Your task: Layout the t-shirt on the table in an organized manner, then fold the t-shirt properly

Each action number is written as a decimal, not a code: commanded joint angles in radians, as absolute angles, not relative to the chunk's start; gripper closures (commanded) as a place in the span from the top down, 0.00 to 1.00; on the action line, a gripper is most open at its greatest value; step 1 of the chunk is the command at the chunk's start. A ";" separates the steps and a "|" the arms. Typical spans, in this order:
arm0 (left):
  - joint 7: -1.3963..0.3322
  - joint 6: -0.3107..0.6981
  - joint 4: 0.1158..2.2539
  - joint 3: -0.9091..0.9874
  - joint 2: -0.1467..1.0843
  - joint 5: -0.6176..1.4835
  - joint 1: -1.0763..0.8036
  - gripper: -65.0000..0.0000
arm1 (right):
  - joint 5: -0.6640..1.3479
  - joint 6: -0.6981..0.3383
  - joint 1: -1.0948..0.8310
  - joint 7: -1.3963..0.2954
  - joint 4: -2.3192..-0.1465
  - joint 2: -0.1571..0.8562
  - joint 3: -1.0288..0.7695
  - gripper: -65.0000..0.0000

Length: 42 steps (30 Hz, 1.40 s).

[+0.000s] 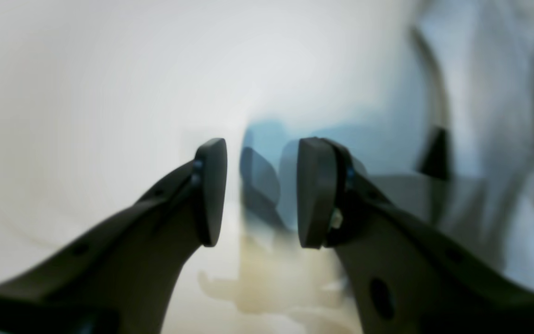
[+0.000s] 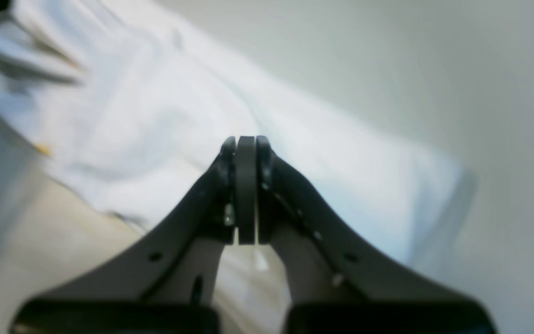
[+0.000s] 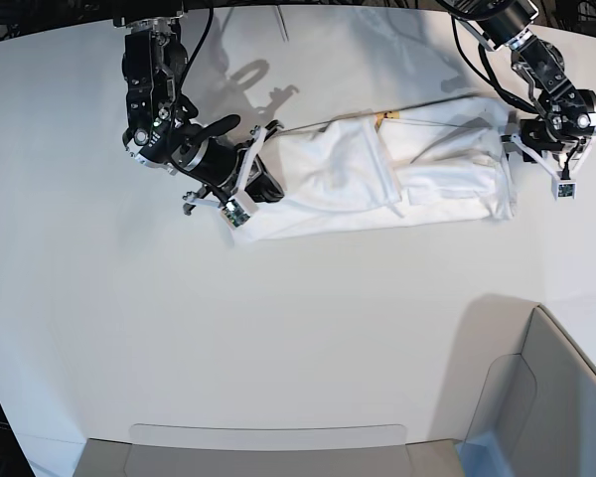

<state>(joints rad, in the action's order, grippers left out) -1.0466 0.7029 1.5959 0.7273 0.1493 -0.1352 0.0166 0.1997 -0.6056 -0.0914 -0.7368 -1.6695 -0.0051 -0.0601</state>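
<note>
The left gripper (image 1: 261, 192) stands with a partial gap between its pads, nothing between them. The right gripper (image 2: 246, 185) is pressed shut (whether cloth is pinched there cannot be told). Only the base view shows the whole t-shirt (image 3: 377, 174), a long folded strip between both arms, on the table (image 3: 278, 328), whose near half lies bare.

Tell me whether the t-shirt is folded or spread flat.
Folded. In the base view the t-shirt lies as a narrow band on the table, layers overlapped, print hidden.
</note>
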 commanded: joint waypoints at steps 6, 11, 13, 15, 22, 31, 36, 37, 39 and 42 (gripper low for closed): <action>-1.152 0.698 1.767 0.734 0.147 -0.090 0.073 0.47 | 0.219 -0.610 -0.028 -0.707 -1.537 -0.005 -0.084 0.00; -1.337 0.698 1.871 0.828 0.157 -0.042 0.176 0.47 | 0.219 -0.610 -0.028 -0.707 -1.537 -0.007 -0.081 0.00; -1.396 0.698 1.880 0.831 0.194 0.048 0.180 0.47 | 0.219 -0.610 -0.028 -0.707 -1.535 -0.007 -0.081 0.00; -1.396 0.698 1.876 0.843 0.209 0.174 0.180 0.47 | 0.219 -0.610 -0.028 -0.707 -1.535 -0.005 -0.081 0.00; -1.396 0.698 1.733 0.928 0.234 0.727 0.048 0.47 | 0.217 -0.610 -0.028 -0.707 -1.535 -0.004 -0.079 0.00; -1.396 0.698 1.415 0.928 0.317 0.881 0.005 0.47 | 0.216 -0.610 -0.024 -0.707 -1.480 -0.002 -0.077 0.00; -1.396 0.698 1.417 0.926 0.315 0.883 0.004 0.47 | 0.216 -0.610 -0.022 -0.707 -1.471 -0.002 -0.077 0.00; -1.396 0.698 1.417 0.918 0.312 0.883 0.004 0.47 | 0.216 -0.610 -0.022 -0.707 -1.471 -0.002 -0.077 0.00; -1.396 0.698 1.415 0.863 0.303 0.883 0.001 0.47 | 0.216 -0.610 -0.022 -0.707 -1.471 -0.002 -0.077 0.00; -1.396 0.698 1.415 0.780 0.298 0.883 -0.002 0.47 | 0.216 -0.610 -0.022 -0.707 -1.471 -0.002 -0.077 0.00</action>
